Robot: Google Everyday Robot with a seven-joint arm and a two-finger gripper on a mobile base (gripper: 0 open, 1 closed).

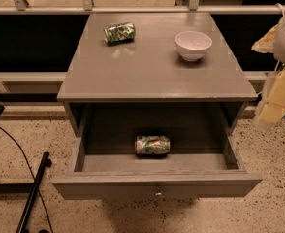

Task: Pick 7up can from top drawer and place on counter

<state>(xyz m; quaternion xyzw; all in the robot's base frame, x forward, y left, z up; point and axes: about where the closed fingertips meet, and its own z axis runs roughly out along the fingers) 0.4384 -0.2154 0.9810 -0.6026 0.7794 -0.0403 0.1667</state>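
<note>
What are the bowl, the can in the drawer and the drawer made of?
The bowl looks like glossy white ceramic, maybe plastic: smooth shine. The can in the drawer looks like thin printed metal: small glints. The drawer seems grey painted wood: flat boards, dull sheen. The gripper hangs at the right edge, beside the counter.

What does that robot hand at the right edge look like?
The gripper, at the right edge beside the flat grey counter, has pale cream-yellow blocky parts under a rounded whitish-grey housing, with what looks like a thin pale cable looping near its top.
</note>
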